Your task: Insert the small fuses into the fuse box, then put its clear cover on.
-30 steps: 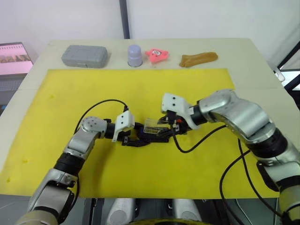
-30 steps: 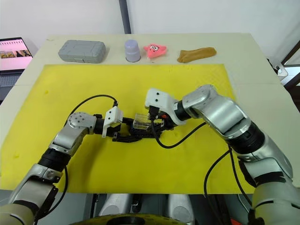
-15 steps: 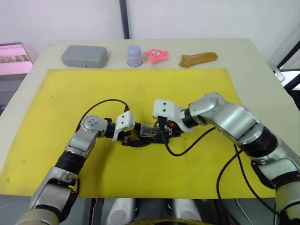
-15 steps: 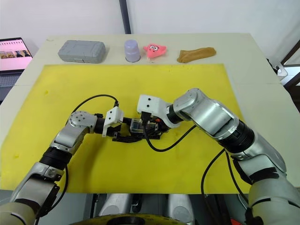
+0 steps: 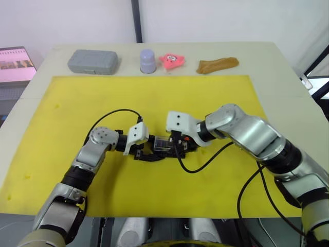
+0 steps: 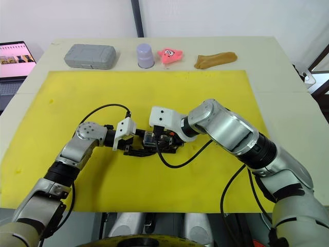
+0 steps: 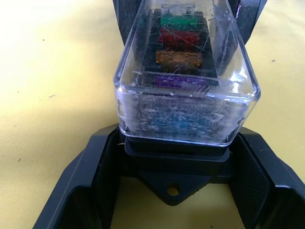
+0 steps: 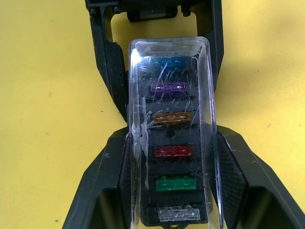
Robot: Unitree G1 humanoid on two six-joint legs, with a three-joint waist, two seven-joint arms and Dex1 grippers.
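Note:
The black fuse box [image 7: 174, 153] lies on the yellow mat [image 5: 67, 113] with my left gripper [image 7: 176, 143] shut on its base from the left. The clear cover [image 8: 171, 129] sits over the box's top, seen between the two hands as the cover [image 5: 163, 142]. My right gripper [image 5: 177, 146] is shut on the cover's long sides from the right. Under the cover the small fuses stand in a row of slots: teal [image 8: 167, 62], purple [image 8: 169, 88], orange-yellow [image 8: 171, 117], red [image 8: 173, 151], green [image 8: 175, 183] and grey [image 8: 174, 213].
Along the table's far edge stand a grey case [image 5: 93, 61], a lavender cup [image 5: 148, 60], a pink star toy [image 5: 172, 60] and a brown lump [image 5: 217, 65]. A laptop [image 5: 15, 64] sits off the table's left. Black cables loop off both wrists.
My right gripper has carried the clear cover leftward and down onto the fuse box. The left gripper and the box have stayed put.

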